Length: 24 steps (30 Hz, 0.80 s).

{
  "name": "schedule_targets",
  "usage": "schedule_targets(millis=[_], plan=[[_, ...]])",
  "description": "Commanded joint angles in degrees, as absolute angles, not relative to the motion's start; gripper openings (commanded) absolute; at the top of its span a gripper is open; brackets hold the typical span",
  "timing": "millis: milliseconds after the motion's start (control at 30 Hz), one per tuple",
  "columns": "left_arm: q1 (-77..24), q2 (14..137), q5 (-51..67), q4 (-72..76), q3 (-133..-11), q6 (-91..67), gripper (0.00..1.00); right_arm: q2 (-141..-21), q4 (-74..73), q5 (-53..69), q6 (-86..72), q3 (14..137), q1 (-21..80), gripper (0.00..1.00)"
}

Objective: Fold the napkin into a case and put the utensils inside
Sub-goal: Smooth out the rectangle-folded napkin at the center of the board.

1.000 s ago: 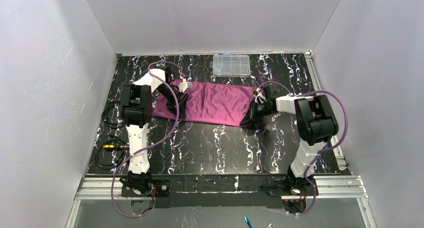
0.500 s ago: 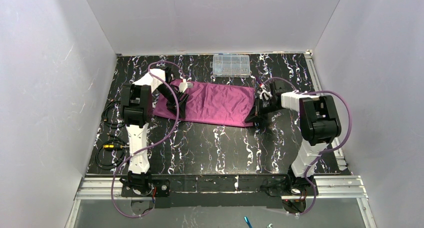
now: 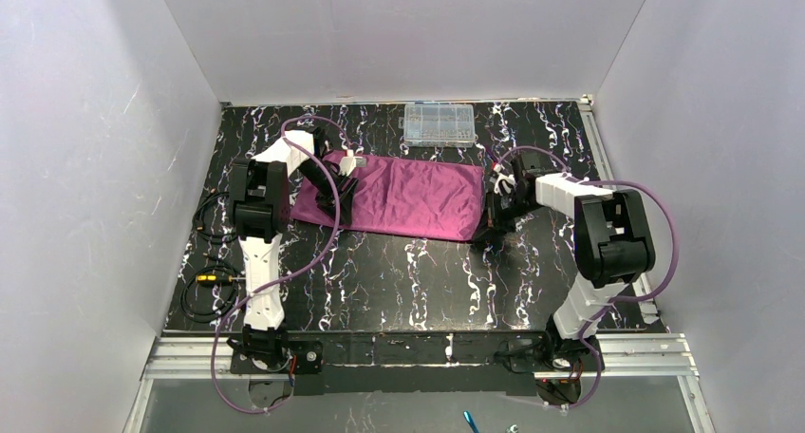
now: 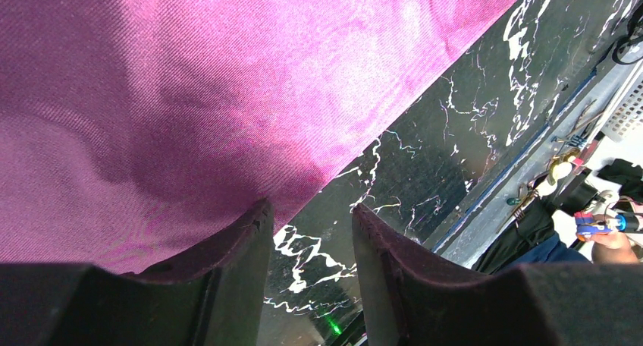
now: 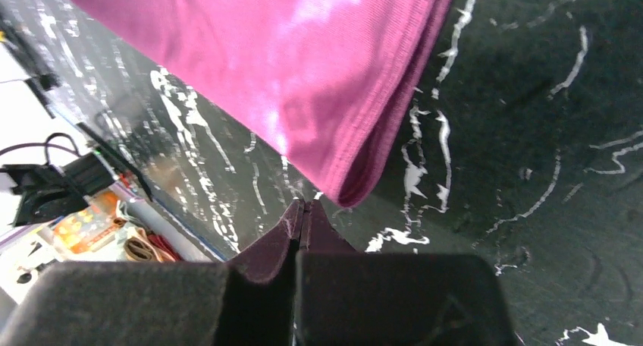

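Observation:
The plum napkin (image 3: 399, 197) lies folded as a broad flat oblong on the black marbled table (image 3: 399, 281); its right edge shows stacked layers (image 5: 409, 80). My left gripper (image 3: 334, 205) is open at the cloth's near left edge. In the left wrist view one finger (image 4: 227, 262) is over the napkin (image 4: 227, 95), the other over bare table, with nothing between them (image 4: 307, 213). My right gripper (image 3: 486, 232) is shut and empty just off the near right corner, its tips (image 5: 305, 203) beside the napkin (image 5: 303, 58). The utensils are out of view.
A clear plastic compartment box (image 3: 439, 124) stands at the back, behind the cloth. Black cable coils (image 3: 211, 286) lie at the table's left side. White walls close in three sides, and a metal rail (image 3: 418, 355) runs along the near edge.
My right gripper has drawn back to the right, off the napkin's near right corner, and that corner now lies a little further right. The left arm has not moved.

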<state>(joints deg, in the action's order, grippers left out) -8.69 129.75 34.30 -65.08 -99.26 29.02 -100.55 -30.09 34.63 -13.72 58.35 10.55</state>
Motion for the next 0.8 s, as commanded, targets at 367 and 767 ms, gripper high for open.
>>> schedule_targets(millis=[367,767], plan=[[-8.3,127.9,31.0,-64.8,-100.1,31.3,0.42,-99.3,-32.5,29.5,-14.5,58.1,10.5,0.01],[-8.4,127.7,31.3,-65.5,-100.8,31.4,0.42,-101.3,-29.3,36.5,-18.4,65.9,13.5,0.01]])
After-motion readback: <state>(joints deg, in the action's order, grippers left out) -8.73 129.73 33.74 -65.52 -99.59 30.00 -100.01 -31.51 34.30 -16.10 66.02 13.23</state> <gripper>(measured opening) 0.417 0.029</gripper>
